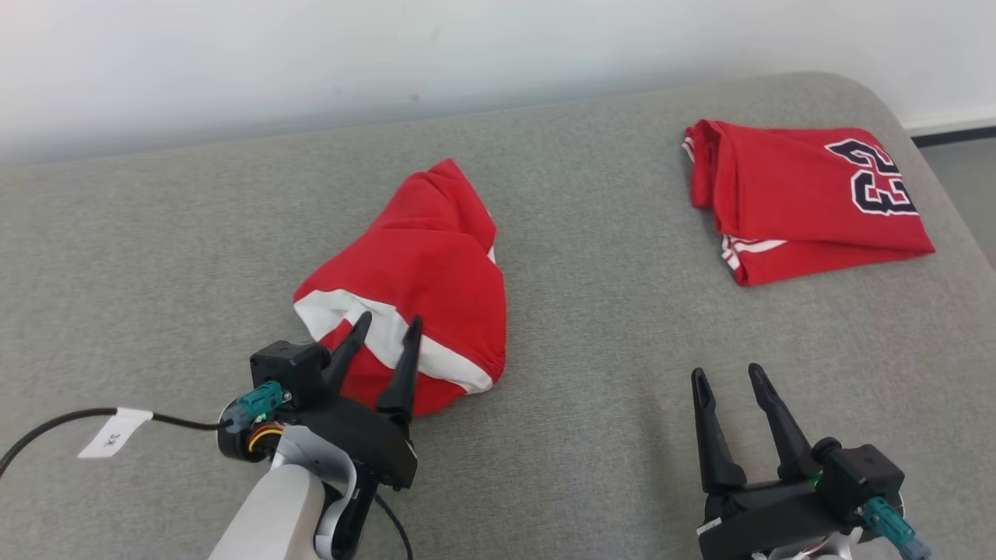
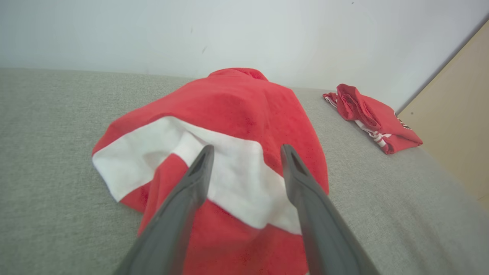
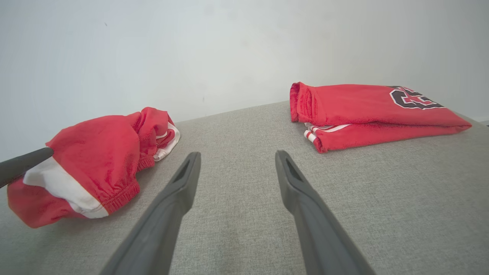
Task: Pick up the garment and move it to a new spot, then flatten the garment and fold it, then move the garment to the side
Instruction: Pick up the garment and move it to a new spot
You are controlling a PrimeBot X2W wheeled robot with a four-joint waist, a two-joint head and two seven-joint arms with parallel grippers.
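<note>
A crumpled red garment (image 1: 424, 272) with a white stripe lies in a heap on the grey padded surface, left of centre; the wrist views show it too (image 2: 237, 126) (image 3: 95, 160). My left gripper (image 1: 387, 327) is open at the heap's near edge, its fingers spread over the white stripe with no cloth pinched between them (image 2: 246, 151). My right gripper (image 1: 727, 377) is open over bare grey surface at the lower right, apart from the garment (image 3: 237, 154).
A folded red jersey (image 1: 809, 198) with a dark number lies at the back right of the surface. A black cable with a white tag (image 1: 113, 432) trails off to the left. A pale wall runs behind, and the surface's right edge curves away.
</note>
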